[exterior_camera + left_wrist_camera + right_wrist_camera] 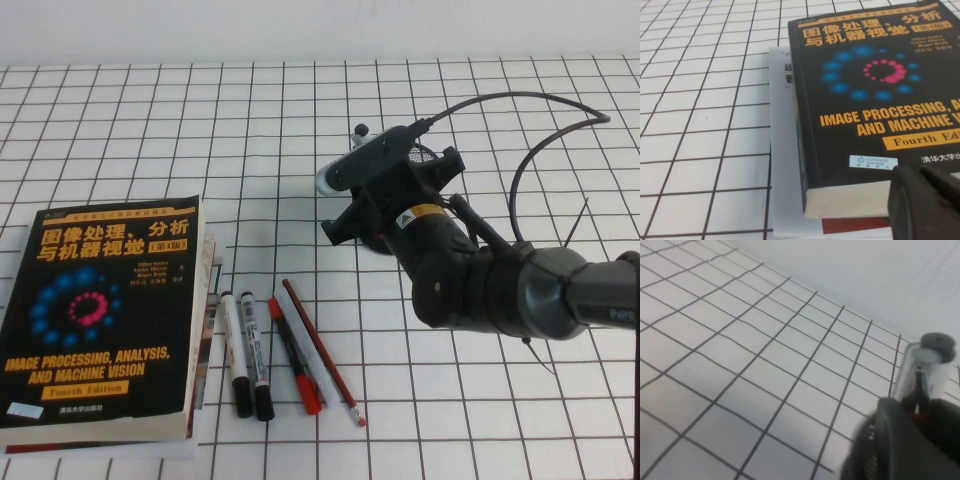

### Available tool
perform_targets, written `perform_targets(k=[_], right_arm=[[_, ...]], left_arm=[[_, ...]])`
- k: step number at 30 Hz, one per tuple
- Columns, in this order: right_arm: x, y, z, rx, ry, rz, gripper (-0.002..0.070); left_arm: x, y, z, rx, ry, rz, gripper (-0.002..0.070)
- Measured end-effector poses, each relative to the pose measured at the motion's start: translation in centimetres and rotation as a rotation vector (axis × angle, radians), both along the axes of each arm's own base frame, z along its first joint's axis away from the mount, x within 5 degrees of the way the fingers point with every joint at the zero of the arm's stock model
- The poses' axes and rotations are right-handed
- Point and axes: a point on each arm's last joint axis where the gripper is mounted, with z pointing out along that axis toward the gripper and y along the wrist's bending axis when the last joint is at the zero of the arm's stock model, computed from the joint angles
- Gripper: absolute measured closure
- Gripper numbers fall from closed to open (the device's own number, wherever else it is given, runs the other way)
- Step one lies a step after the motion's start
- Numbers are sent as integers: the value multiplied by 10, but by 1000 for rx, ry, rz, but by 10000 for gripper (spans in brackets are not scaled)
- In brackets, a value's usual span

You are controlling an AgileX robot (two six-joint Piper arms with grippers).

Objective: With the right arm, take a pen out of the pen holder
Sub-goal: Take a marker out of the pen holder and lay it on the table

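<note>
My right gripper (pixel 352 222) hangs over the middle of the table, and it covers most of the pen holder in the high view. In the right wrist view the right gripper (pixel 920 416) is shut on a pen (pixel 921 371) with a clear barrel, a black cap and a red part at the fingers. The pen stands upright. The black mesh wall of the pen holder (pixel 866 446) shows just beneath the fingers. My left gripper (pixel 926 202) shows only in the left wrist view, in front of the near edge of the black book (pixel 875 100).
A stack of books topped by a black image-processing textbook (pixel 100 315) lies at the front left. Beside it on the grid cloth lie two black-capped markers (pixel 250 352), a red pen (pixel 296 357), a white pen and a red pencil (pixel 322 352).
</note>
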Motion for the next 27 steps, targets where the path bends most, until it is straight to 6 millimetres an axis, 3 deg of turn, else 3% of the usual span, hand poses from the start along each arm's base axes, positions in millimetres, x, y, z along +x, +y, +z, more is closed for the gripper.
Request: perform_targets(k=[6,19,27], right_arm=[[-2,-1,11,7,-17,5,596],[-3,-2,13,-39,-17,18,598],[-15,-11,69,41,-112,21,598]], left_arm=[[0,0,0,0,0,0,679],[0,0,0,0,0,0,679],[0,0,0,0,0,0,679]])
